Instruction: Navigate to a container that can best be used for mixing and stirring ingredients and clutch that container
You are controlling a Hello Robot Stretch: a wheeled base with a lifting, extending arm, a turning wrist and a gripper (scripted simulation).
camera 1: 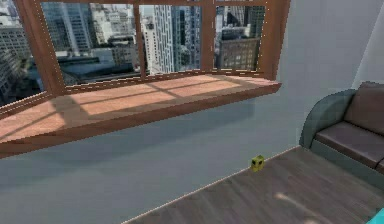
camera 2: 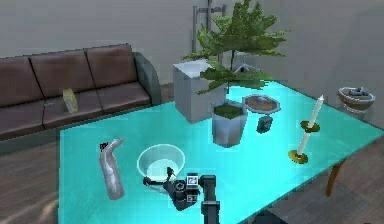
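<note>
The round white bowl (camera 2: 160, 158) is seen on the glossy turquoise tabletop (camera 2: 90, 150), beside a curved grey vase-like object (camera 2: 112, 168). The dark two-finger gripper (camera 2: 156, 183) is placed at the bowl's near rim (contact cannot be judged); whether anything is held cannot be told.

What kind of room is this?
Probably a living room in a city flat: a brown sofa, a big bay window looking onto tall buildings, and a turquoise table with a potted plant.
</note>
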